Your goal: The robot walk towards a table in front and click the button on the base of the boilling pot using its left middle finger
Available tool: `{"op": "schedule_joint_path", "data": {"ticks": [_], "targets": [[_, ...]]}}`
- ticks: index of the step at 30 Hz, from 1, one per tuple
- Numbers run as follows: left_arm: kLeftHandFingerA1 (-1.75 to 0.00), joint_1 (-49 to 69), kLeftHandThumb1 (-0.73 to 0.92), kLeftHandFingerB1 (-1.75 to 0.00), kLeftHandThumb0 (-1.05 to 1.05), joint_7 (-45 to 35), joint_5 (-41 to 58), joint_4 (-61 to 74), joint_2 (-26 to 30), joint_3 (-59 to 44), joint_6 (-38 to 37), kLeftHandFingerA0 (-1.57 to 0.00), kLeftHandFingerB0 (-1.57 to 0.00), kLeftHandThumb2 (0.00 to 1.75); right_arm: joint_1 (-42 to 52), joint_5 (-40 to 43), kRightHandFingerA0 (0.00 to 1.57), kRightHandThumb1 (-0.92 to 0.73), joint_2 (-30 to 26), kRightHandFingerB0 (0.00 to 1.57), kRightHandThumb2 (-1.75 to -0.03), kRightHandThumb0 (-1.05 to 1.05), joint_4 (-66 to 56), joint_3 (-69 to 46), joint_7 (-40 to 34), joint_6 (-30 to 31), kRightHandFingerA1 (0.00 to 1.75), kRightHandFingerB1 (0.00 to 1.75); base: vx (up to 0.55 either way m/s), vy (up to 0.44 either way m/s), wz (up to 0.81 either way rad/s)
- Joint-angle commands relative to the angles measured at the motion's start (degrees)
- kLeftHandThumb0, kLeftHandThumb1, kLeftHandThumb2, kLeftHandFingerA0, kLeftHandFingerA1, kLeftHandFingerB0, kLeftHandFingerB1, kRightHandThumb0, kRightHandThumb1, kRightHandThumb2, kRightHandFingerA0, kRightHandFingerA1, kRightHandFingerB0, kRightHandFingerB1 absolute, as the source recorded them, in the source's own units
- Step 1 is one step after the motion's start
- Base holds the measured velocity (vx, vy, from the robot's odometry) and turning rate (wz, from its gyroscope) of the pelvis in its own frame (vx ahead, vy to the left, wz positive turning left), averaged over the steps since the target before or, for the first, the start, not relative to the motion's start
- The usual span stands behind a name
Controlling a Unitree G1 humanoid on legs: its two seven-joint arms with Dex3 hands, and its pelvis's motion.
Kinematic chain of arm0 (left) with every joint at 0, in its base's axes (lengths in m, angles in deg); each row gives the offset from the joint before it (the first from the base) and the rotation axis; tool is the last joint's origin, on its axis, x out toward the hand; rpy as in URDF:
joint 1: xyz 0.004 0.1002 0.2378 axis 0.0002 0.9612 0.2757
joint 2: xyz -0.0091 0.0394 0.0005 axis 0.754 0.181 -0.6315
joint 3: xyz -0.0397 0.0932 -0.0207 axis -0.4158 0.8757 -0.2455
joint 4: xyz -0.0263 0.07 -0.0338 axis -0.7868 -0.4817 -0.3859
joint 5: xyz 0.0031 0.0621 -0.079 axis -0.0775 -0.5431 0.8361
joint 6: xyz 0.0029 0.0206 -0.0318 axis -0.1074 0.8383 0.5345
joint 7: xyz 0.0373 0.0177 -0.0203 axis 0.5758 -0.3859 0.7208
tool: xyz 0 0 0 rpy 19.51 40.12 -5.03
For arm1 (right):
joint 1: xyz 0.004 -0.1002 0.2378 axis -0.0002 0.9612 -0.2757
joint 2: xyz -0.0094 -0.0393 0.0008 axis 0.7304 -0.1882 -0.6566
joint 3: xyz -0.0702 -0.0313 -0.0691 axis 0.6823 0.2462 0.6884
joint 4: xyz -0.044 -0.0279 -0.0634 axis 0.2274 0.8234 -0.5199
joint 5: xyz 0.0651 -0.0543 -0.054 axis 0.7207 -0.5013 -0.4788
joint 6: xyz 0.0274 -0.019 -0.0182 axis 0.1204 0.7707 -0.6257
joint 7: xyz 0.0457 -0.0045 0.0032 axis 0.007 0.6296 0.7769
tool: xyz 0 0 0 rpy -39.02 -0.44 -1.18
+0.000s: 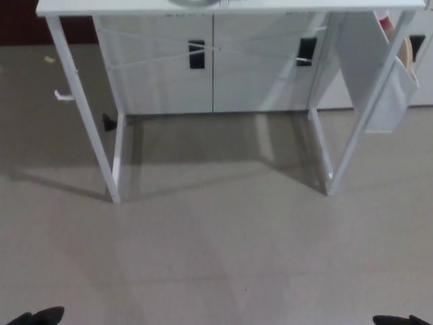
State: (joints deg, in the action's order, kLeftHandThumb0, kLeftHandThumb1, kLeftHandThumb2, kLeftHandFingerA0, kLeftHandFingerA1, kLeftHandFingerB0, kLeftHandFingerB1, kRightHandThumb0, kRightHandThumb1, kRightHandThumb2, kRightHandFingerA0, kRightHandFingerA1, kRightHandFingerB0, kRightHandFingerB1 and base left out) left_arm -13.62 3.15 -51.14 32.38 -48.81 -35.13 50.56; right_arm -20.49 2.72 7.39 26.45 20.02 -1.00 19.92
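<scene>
Table point(223, 8) at top edge, legs down to floor point(223, 250) both sides. Behind it, under the top: cabinet point(213, 64) w/ two doors, a handle point(197, 54) left of centre, another handle point(306, 51) to the right. Pouch point(385, 88) hangs on table's right side. Hook point(63, 96) sticks out from left leg. Floor in front, btwn table & robot.

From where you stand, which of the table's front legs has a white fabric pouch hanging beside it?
The front leg on your right. A white fabric pouch hangs by it, just under the tabletop. The front leg on your left has only a small white hook.
</scene>
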Motion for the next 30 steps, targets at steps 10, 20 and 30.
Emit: {"op": "schedule_joint_path", "data": {"ticks": [10,20,30], "targets": [[-0.36,-0.4,0.58,-0.29,-0.13,-0.4,-0.4,-1.2,1.2,0.3,0.1,-0.17,-0.18,0.58,-0.1,0.0,0.63,-0.42,-0.3,0.5,-0.52,-0.09,0.8,-0.6,-0.7,-1.6,0.53,0.47,0.4,-0.131,0.08],[-0.35,-0.1,0.59,-0.29,-0.13,-0.6,-0.5,-0.8,1.5,0.5,0.6,-0.16,-0.18,0.58,-0.2,-0.1,0.64,-0.42,0.2,0.51,-0.52,-0.06,1.7,-0.6,-1.3,-1.4,0.54,0.48,0.23,0.094,-0.11],[-0.36,-0.3,0.58,-0.29,-0.15,-0.5,-0.7,-0.6,2.3,1.0,0.3,-0.17,-0.18,0.58,0.0,0.2,0.62,-0.44,0.2,0.51,-0.52,-0.05,0.4,-0.5,-0.9,-0.3,0.53,0.47,0.14,0.076,0.02]]}}
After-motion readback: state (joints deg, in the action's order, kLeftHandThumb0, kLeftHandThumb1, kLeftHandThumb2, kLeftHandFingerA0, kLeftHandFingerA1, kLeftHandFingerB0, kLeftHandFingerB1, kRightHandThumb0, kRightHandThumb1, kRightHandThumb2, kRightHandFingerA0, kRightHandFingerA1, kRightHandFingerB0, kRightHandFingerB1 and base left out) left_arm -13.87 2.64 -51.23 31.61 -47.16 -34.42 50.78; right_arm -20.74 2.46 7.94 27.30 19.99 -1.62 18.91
